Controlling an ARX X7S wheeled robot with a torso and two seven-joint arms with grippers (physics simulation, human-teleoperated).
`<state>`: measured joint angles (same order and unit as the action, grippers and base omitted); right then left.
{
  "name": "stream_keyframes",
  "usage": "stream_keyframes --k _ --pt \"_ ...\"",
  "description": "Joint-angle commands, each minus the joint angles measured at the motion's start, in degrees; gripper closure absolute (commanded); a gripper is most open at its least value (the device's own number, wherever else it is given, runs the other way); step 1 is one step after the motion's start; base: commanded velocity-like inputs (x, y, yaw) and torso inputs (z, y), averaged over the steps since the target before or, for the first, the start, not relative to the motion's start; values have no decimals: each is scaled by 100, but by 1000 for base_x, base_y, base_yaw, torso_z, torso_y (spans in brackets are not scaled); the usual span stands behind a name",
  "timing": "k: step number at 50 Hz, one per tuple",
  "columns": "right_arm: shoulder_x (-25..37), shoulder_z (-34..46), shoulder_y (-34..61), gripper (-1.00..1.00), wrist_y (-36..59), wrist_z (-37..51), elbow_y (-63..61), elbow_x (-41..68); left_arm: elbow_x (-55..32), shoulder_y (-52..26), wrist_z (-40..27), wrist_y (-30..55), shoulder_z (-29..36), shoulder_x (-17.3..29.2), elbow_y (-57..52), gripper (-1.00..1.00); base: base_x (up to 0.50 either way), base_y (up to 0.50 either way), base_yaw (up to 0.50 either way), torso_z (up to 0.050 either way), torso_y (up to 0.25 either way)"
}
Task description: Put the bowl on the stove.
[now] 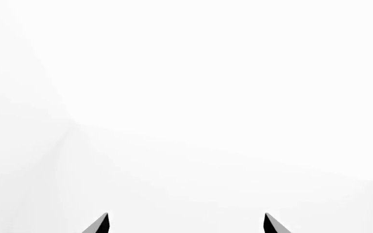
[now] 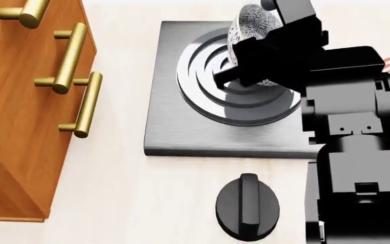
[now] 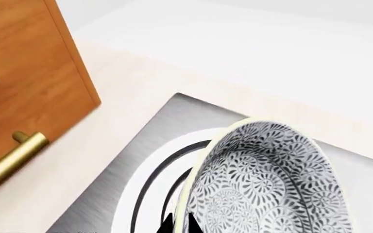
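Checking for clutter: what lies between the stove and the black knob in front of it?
Nothing: in the head view, only bare pale counter separates the stove from the knob.

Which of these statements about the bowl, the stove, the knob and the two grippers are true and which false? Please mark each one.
1. The right gripper grips the rim of the bowl. True.
2. The bowl sits level on the counter beside the stove. False: it is tilted, held over the burner rings.
3. The left gripper holds a plate. False: its fingertips are apart with nothing between them.
4. The black knob lies off the stove slab, nearer the robot. True.
5. A wooden cabinet with brass handles stands left of the stove. True.
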<state>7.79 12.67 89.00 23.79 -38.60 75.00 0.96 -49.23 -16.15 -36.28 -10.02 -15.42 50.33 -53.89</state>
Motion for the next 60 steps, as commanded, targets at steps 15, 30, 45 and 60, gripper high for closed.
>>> stream_keyframes --k 15,30,45,60 --pt "-121 -119 -20 100 30 -61 -1 -99 182 6 83 -1 -94 -111 32 -100 0 0 0 0 0" --pt "-121 -55 19 -100 133 -123 -1 -70 199 12 61 -15 -89 -105 31 -100 0 0 0 0 0" --pt "-110 -595 47 -100 26 -678 -1 -3 199 18 47 -32 -82 -91 26 -100 0 0 0 0 0" --pt "-82 -1313 161 -100 -214 -1736 -2 110 189 23 27 -48 -97 -70 36 -100 0 0 0 0 0"
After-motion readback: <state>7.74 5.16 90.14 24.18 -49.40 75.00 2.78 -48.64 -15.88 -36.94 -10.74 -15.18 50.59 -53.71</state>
